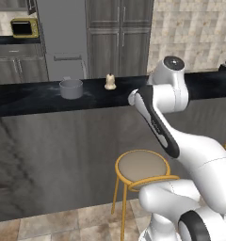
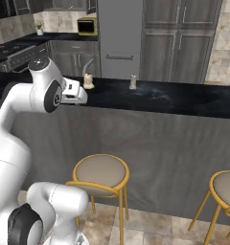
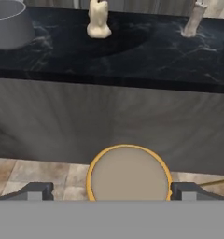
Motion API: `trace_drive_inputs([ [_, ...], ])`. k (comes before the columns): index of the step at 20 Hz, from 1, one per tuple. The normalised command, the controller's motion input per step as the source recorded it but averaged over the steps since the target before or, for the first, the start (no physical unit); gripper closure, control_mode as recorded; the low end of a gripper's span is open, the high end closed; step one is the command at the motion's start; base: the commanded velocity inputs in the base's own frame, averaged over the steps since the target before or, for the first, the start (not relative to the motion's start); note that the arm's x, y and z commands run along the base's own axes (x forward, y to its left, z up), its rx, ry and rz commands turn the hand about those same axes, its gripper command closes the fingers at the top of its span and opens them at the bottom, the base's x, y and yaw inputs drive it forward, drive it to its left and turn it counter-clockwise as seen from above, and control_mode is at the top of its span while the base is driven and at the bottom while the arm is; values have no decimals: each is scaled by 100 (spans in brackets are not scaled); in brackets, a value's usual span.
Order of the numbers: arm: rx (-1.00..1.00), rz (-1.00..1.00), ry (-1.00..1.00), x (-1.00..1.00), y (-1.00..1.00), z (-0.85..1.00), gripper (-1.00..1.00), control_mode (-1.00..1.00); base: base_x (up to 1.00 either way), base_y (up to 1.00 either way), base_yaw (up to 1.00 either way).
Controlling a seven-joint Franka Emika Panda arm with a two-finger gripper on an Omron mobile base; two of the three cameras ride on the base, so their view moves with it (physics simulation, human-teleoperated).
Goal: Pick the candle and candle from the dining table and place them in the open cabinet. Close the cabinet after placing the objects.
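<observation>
A small cream-beige candle (image 3: 98, 21) stands upright on the glossy black marbled desk (image 3: 132, 56), lumpy and pear-shaped, broad at the foot and narrowing to the top. In the left base view the same candle (image 1: 110, 82) sits just right of a round grey pot (image 1: 71, 88), the two near each other but apart. A second candle (image 3: 194, 19), slimmer and greyer, stands on the desk well to the right of the first; the right base view shows both, the first candle (image 2: 88, 81) beside the arm's wrist and the second (image 2: 132, 82) further right.

The desk's grey wood-grain front drops to a tiled floor, where a stool (image 3: 129, 173) with a round tan seat and yellow rim stands directly below the first candle. Another such stool (image 2: 228, 189) stands further right.

The gripper (image 3: 112, 191) hangs above the near stool, short of the desk edge, its fingers (image 3: 37, 191) spread wide and holding nothing.

Behind the desk are tall grey cabinet doors (image 2: 179, 43) and a yellow microwave (image 1: 24, 28).
</observation>
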Motion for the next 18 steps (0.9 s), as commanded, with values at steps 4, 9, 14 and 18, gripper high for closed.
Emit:
trace_drive_inputs([
  [4, 0, 0, 0, 24, 0, 1, -100, -100, 0, 0, 0],
  [9, 0, 0, 0, 24, 0, 0, -100, -100, 0, 0, 0],
  [14, 0, 0, 0, 12, 0, 6, -100, -100, 0, 0, 0],
  [18, 0, 0, 0, 13, 0, 10, -100, -100, 0, 0, 0],
])
